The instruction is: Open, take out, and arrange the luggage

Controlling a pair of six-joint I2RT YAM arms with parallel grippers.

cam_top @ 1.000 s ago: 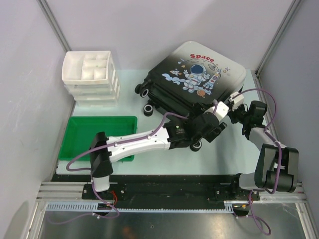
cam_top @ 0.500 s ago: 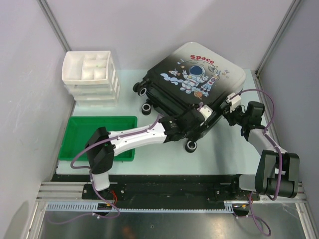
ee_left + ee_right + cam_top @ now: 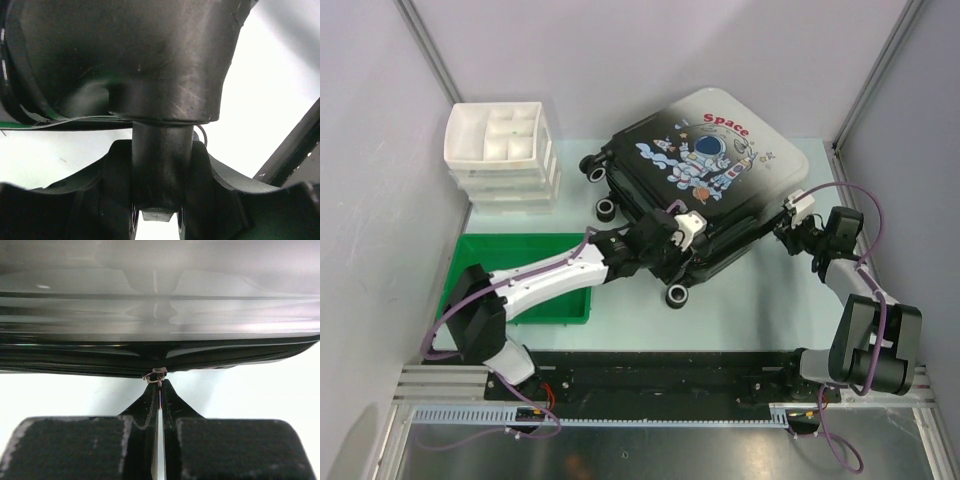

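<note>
The luggage (image 3: 160, 290) fills the right wrist view, blurred and cut off.

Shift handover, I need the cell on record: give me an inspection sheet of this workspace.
Surface: pale tabletop under the suitcase.
Job's things: suitcase closed, astronaut print up.
Clutter: white drawer box back left; green tray nearer, left arm reaching over it.
Grippers: left gripper closed around a black stem of the suitcase; right gripper shut on the zipper pull.
Cables: purple cables loop along both arms.
Surroundings: grey walls, metal frame posts.
</note>
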